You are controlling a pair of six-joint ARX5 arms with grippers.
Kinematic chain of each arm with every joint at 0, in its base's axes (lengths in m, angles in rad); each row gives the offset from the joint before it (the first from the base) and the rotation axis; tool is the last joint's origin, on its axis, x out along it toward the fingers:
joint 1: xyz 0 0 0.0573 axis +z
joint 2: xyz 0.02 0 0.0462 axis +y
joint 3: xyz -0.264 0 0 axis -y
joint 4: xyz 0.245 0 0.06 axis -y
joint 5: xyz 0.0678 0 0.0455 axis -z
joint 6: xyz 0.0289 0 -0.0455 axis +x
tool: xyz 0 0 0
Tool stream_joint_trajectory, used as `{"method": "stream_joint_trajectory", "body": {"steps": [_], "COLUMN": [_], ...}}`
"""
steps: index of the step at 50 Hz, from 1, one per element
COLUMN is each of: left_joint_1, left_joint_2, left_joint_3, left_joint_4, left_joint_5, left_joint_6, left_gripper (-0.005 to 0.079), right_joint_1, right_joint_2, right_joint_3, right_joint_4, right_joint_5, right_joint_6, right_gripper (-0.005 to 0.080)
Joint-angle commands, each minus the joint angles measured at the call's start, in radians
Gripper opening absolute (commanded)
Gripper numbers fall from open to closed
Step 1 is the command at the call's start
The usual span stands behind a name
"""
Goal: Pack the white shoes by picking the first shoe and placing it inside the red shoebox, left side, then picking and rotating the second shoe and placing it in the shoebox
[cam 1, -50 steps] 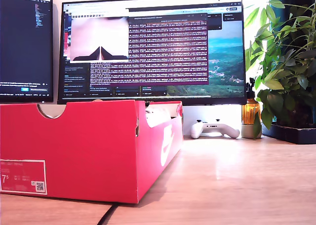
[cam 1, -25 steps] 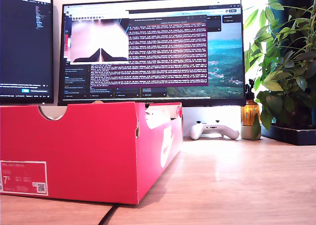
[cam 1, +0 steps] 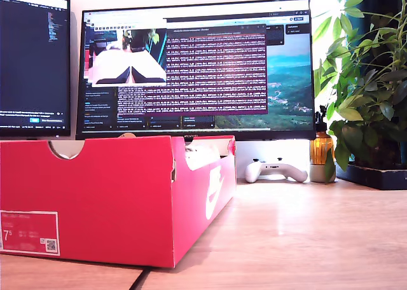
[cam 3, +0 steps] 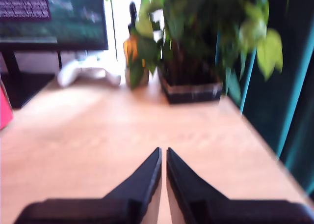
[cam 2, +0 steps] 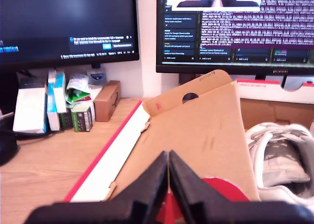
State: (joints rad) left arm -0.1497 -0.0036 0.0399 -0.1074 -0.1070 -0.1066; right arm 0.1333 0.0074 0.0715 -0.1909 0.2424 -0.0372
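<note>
On the exterior view's left, the red shoebox (cam 1: 89,198) stands on the wooden tabletop (cam 1: 299,233), its label cut off at the frame edge and its tall wall hiding nearly all of what lies inside; only a sliver of the white shoes (cam 1: 202,154) shows above the rim, too little to tell how many or which way they point. Neither arm appears in that view. From the first wrist view, my first pincer (cam 2: 168,161) hangs over the box's brown inner flap (cam 2: 196,130) with its tips pressed together on nothing, and one white shoe (cam 2: 274,160) lies in the box, partly cut off. Behind stand two monitors (cam 1: 197,67). Toward the exterior view's right sit a white game controller (cam 1: 275,170) and a potted plant (cam 1: 369,80). My second pincer (cam 3: 163,155), blurred, is likewise closed and empty above bare tabletop.
</note>
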Motion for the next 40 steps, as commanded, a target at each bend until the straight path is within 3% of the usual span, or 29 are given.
{"method": "stream_joint_trajectory", "body": {"steps": [1,14,30,40], "left_joint_1": [0.002,0.004,0.004,0.004], "left_joint_2": [-0.008,-0.008,-0.008,-0.008], "left_joint_3": [-0.016,-0.046,-0.045,-0.043], "left_joint_4": [0.009,-0.014,-0.148,-0.150], "left_joint_5": [-0.010,-0.063,-0.140,-0.137], "left_joint_6": [-0.005,0.027,0.002,0.002], "left_gripper": [-0.0020,-0.0019,-0.0019,-0.0019], "right_joint_1": [0.010,0.011,0.010,0.010], "right_joint_2": [-0.006,-0.006,-0.006,-0.006], "right_joint_3": [-0.022,-0.068,-0.065,-0.065], "right_joint_4": [0.025,0.031,0.021,0.021], "right_joint_5": [-0.007,-0.079,-0.076,-0.076], "right_joint_6": [-0.018,-0.068,-0.065,-0.065], "right_gripper": [-0.0011,-0.0011,-0.0011,-0.0011]}}
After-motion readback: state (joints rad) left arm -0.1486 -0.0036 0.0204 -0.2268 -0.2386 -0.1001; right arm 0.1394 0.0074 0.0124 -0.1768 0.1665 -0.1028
